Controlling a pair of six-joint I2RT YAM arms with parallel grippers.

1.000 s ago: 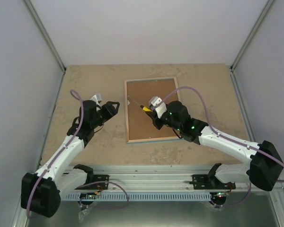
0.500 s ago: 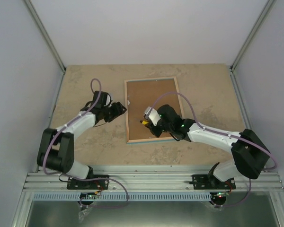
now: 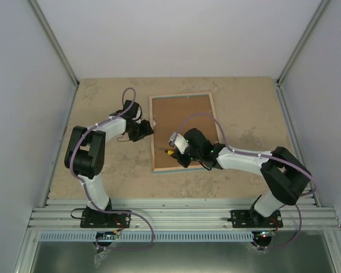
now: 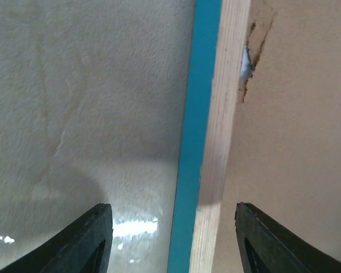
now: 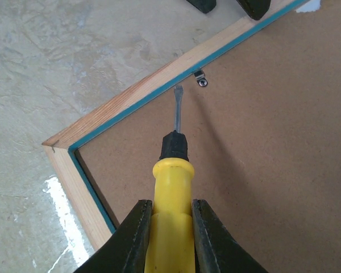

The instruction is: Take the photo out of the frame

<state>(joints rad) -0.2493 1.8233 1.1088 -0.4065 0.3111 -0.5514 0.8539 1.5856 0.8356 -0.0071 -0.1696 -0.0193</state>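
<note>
Pinching yellow screwdriver (image 5: 171, 170), right gripper (image 5: 170, 209) hovers its tip near frame (image 5: 131, 94) edge.

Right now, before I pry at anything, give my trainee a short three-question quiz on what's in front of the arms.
1. True or false: the frame lies face down, with its brown backing board facing up.
2. Which arm holds the yellow screwdriver? A the left, B the right.
3. Fill in: the screwdriver's tip sits close to a small metal ____ at the board's edge.

Key
1. True.
2. B: the right gripper is closed on the handle.
3. clip.
</note>
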